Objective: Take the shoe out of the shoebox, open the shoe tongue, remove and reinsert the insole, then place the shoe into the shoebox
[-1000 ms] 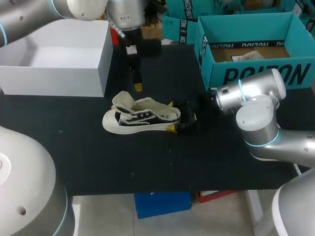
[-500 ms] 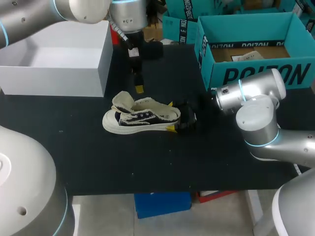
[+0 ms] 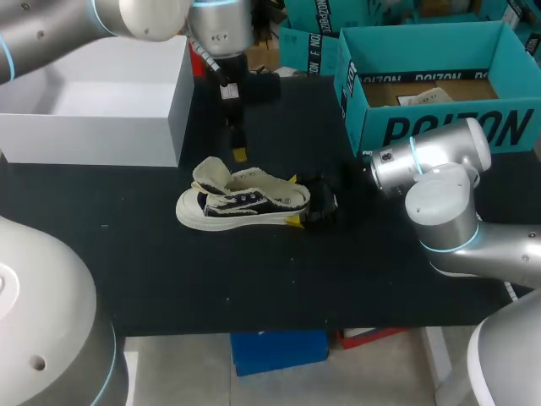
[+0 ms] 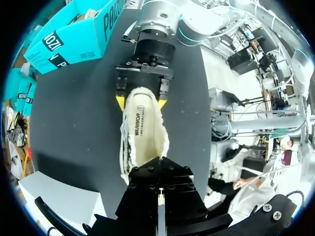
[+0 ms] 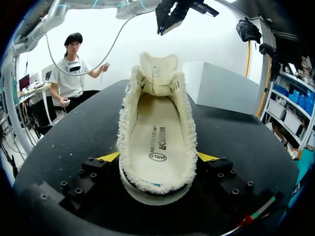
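Teal shoebox holds paper; right pincer grips the shoe outside it, left pincer closed.

- My right tool has bright yellow tips on a black body. My left tool shows the same yellow on black.
- The shoe is black canvas with white laces, a white sole and a cream fleecy lining.
- Its insole is cream with a small dark printed mark.
- The tabletop is plain black.
- The shoebox is teal with large black lettering.
- The white box is unmarked.
- My right arm and left arm are silver-grey with light blue rings.
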Controlling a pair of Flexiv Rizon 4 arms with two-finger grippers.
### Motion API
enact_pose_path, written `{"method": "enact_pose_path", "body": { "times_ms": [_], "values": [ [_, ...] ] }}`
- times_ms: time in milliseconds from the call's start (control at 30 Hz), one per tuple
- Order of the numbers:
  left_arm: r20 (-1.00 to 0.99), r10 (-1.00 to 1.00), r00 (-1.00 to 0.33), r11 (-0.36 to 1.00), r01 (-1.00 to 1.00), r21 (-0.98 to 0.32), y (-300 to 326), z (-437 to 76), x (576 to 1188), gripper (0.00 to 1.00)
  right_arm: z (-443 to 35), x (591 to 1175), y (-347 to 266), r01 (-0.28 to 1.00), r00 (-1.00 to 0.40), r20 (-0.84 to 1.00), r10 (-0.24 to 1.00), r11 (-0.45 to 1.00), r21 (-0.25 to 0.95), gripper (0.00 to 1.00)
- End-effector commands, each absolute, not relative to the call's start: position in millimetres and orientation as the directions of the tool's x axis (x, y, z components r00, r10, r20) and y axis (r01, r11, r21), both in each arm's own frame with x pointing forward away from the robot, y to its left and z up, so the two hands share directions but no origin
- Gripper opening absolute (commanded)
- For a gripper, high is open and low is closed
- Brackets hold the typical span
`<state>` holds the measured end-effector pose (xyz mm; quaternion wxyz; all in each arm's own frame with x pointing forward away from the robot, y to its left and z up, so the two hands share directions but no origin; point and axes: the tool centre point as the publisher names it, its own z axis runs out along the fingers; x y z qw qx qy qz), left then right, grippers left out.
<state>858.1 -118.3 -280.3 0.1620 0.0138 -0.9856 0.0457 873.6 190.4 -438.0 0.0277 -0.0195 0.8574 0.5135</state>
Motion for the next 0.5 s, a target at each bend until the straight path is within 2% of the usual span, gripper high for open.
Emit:
{"method": "enact_pose_path", "body": {
  "times_ms": [33, 500],
  "values": [
    [0.316, -0.001, -0.949, 0.994, -0.035, -0.102, -118.5, -292.8, 856.3, 0.0, -440.2, 874.6, 190.4, -0.06, -0.998, -0.066, -0.004, 0.473, 0.879, 0.0],
    [0.307, 0.032, -0.951, 0.986, -0.02, -0.163, -115.9, -319.9, 856.0, 0.0, -440.2, 874.6, 190.4, -0.06, -0.998, -0.066, -0.004, 0.473, 0.879, 0.0]
  ]
}}
